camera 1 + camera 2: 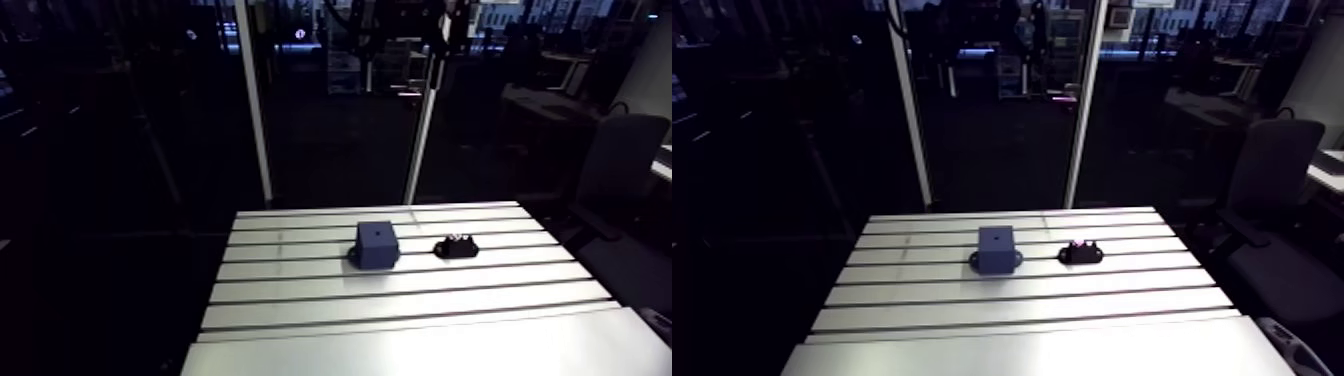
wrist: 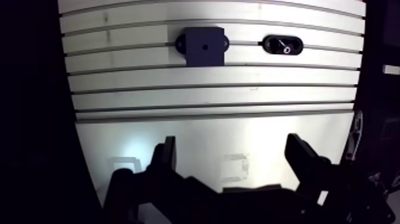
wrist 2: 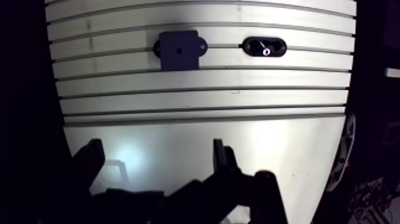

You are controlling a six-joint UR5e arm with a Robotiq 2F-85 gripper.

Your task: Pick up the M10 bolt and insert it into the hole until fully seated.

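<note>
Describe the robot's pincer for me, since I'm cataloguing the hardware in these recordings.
The pincer looks black throughout. It has two blocky fingers with flat, squared-off tips, joined to a dark linkage body below them. No markings or labels can be made out on it.

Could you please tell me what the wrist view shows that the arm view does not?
Only the wrist view shows the tool up close, fingers open and empty above the bare table. Only the arm view shows the front face of the dark block. Both show that block with its top hole and the small oval holder beside it, apart.
</note>
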